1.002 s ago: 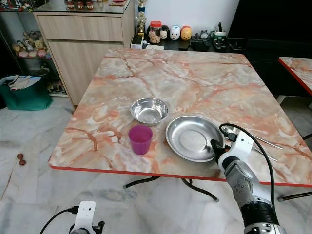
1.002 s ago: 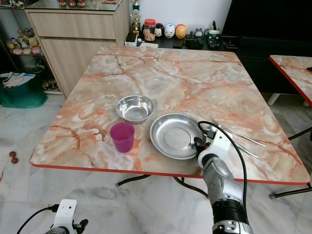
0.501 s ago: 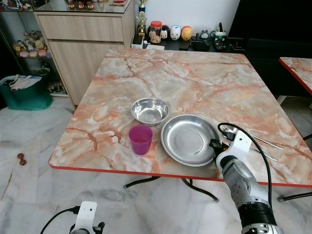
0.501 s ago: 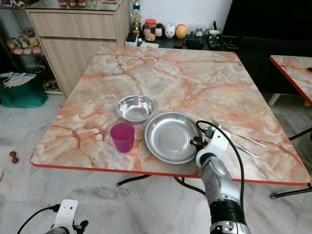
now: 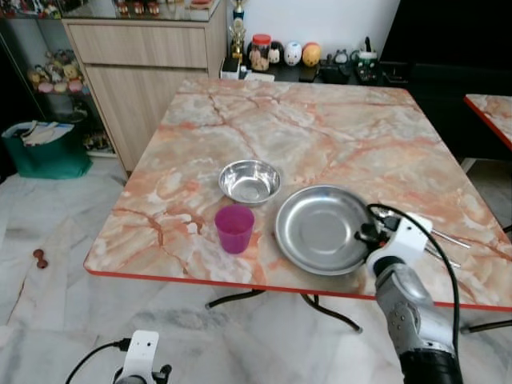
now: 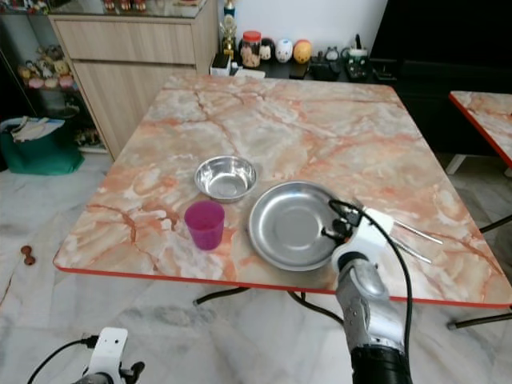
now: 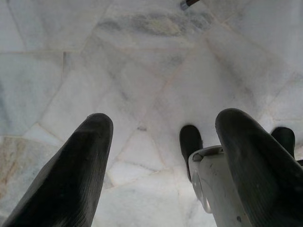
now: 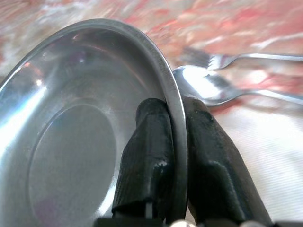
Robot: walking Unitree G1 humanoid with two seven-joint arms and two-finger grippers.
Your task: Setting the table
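Both eye views look forward and down from the head onto the marble surface (image 5: 320, 136), from beyond its near edge; they share the whole surface and the cabinet (image 6: 136, 56) past its far left corner. The right wrist view looks along its fingers (image 8: 147, 156), very close on the plate (image 8: 71, 118) rim. The left wrist view faces the floor (image 7: 142, 71) past its fingers (image 7: 71, 175).

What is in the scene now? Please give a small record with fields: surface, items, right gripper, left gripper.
surface: marble-pattern table with red edge
items: plate, small bowl, purple cup, fork and spoon lying beside the plate
right gripper: right gripper is shut on the plate's rim, one finger inside, one outside
left gripper: left gripper is open, hanging low over the tiled floor
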